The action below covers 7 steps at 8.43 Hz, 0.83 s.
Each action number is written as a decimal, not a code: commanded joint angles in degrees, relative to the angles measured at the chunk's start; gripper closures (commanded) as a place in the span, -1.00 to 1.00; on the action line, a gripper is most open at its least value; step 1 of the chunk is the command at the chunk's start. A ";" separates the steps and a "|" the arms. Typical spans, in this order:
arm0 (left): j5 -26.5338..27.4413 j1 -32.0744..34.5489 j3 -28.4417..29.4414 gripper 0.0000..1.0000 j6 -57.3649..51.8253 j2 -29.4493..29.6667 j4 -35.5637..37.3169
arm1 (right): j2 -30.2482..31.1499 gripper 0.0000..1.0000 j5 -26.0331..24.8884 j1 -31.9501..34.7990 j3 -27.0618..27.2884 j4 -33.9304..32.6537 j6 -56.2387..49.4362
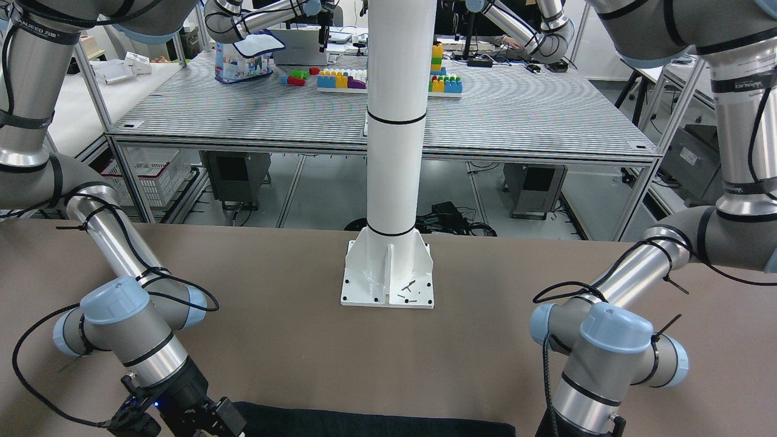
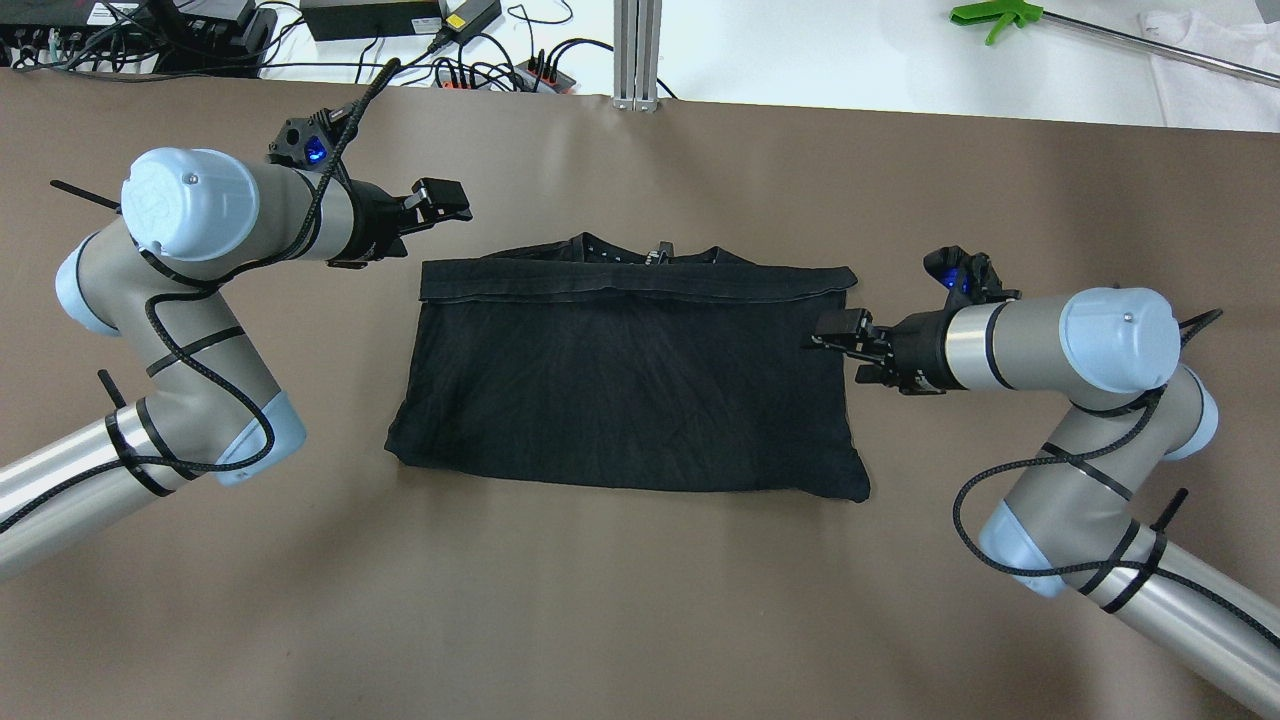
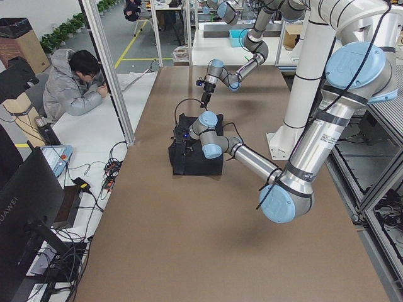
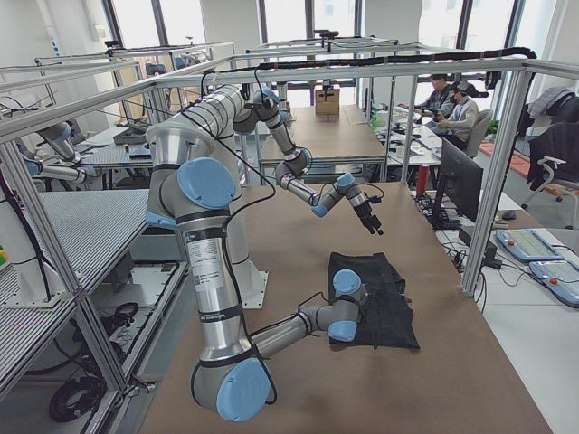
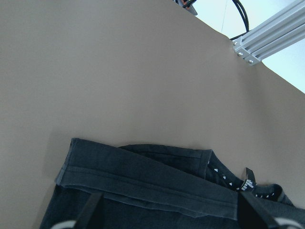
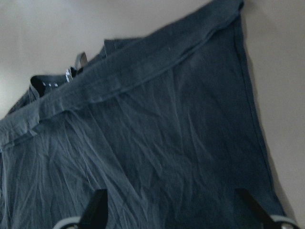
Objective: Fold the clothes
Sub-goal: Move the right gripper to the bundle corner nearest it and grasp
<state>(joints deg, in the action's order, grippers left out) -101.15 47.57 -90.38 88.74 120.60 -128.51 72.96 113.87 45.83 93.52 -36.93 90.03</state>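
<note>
Tabletop (image 2: pixel 640 600) clothes (image 2: pixel 620 390) lie whole overhead, cropped in front-facing view.

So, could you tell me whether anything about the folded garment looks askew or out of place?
Yes: the black garment is folded unevenly. Its collar pokes out past the far folded hem, and its near edge slants, coming closer to the robot at the right corner.
</note>
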 commanded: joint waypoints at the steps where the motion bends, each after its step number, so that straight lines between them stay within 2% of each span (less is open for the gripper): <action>1: 0.43 0.06 -0.23 -1.00 0.03 0.07 -0.07 | 3.14 -0.86 3.01 -3.11 6.22 -9.19 1.29; 5: 0.95 0.06 -0.32 -1.00 0.03 0.51 0.02 | 8.93 -0.87 2.67 -3.46 5.36 -8.86 1.21; 7: 1.83 0.06 -0.32 -1.00 -0.06 0.60 0.02 | 9.04 -0.87 0.67 -6.52 5.01 -8.68 1.29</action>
<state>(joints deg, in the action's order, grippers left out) -100.02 47.62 -90.67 88.74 121.05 -128.51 81.26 116.45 41.81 98.83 -45.80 91.28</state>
